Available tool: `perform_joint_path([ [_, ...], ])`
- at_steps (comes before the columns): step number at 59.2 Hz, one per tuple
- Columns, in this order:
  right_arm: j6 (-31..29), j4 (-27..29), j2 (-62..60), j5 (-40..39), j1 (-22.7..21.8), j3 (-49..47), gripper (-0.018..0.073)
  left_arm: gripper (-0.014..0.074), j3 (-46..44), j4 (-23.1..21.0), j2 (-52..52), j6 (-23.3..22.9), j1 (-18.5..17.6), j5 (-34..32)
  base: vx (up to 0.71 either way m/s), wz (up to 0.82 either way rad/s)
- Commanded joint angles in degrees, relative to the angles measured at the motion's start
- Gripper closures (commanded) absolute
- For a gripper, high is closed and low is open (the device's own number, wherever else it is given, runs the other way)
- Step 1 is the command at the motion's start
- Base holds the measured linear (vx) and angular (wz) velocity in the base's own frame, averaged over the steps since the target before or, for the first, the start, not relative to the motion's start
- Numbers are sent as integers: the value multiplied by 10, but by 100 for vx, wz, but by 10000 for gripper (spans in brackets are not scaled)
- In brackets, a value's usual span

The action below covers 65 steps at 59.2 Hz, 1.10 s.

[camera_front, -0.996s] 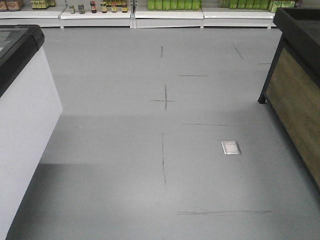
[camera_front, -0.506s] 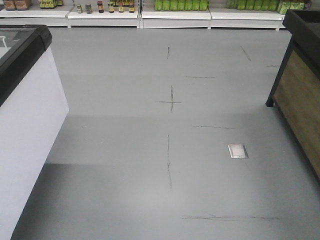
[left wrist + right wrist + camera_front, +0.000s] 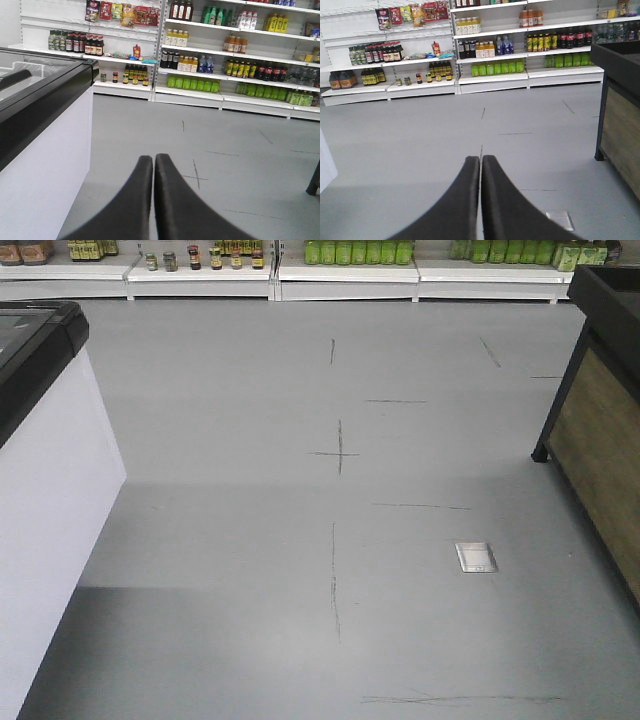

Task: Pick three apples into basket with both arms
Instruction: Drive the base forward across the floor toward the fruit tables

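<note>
We're out in a shop aisle, and by my reading the picking hasn't begun; this looks like the approach.

Sweeping from the left: a white chest freezer with a black rim (image 3: 50, 460) fills that side. Next comes open grey floor (image 3: 250, 540) scored with thin dark lines. White shelves (image 3: 340, 272) run along the far wall, with a row of green bottles (image 3: 355, 252) on them. A square metal floor plate (image 3: 476, 557) lies right of centre, and a black-framed stand with wooden panels (image 3: 600, 440) closes off the right edge.

There are no dark red apples in any view, and no pale blue plastic shopping basket either. Both are out of frame, so where they sit I cannot tell.

The next move, I'd judge, is to get the fruit and the basket in front of the arms. After that, both hands must open before either can take an apple.

Now the poses. The left hand (image 3: 153, 157) is held level above the floor, pointing down the aisle at the shelves, with the freezer just to its left. Its black fingers (image 3: 132, 205) are pressed tip to tip, with nothing between them.

The right hand (image 3: 481, 159) mirrors it: level, aimed at the shelves, the wooden stand off to its right. It's closed up tight too, and empty.
</note>
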Motion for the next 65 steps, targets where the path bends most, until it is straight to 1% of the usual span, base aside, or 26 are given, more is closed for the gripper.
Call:
perform_joint_path([
  [1, -1, -3, -7, -43, -1, 7, 566, 602, -15, 0, -7, -4, 1, -45, 17, -9],
  [16, -1, -3, -7, -43, -1, 7, 566, 602, -15, 0, -7, -4, 1, -45, 15, -5],
  [65, -1, -3, -7, -43, -1, 7, 566, 602, -15, 0, -7, -4, 1, -45, 17, 5],
])
